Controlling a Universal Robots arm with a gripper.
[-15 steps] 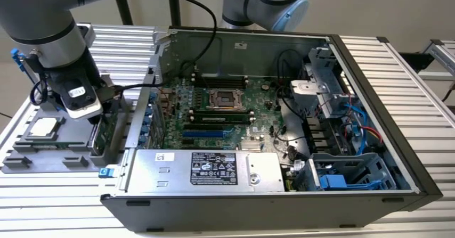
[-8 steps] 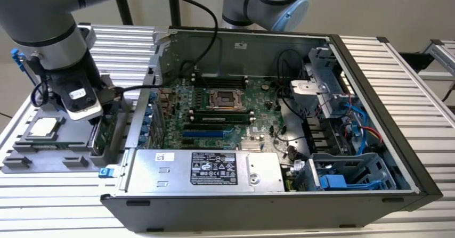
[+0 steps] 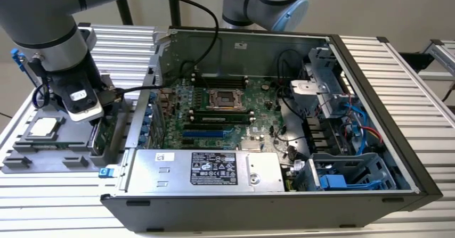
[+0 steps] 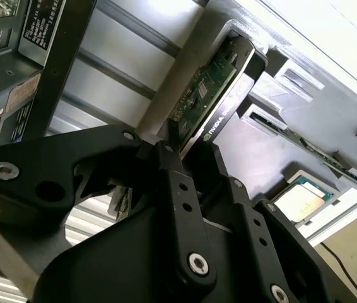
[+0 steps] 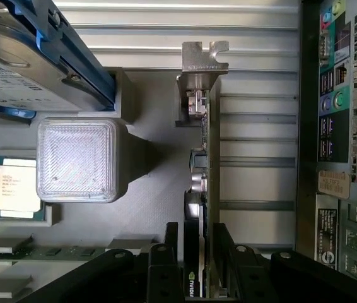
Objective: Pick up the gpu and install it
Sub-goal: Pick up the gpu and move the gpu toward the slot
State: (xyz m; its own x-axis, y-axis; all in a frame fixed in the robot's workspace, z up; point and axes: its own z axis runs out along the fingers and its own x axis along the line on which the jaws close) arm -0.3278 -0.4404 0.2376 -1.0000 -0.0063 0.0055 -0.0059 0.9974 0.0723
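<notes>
The gripper is clamped across the lower end of the gpu, one finger on the black shroud face and one on the green board face. The gpu stands on edge in the grey holder tray, silver bracket farthest from the gripper. The tray lies just beside the open computer case.

White logo lettering on gpu shroud edge, small-print white label on power supply at six o'clock in the exterior view, print unreadable
</notes>
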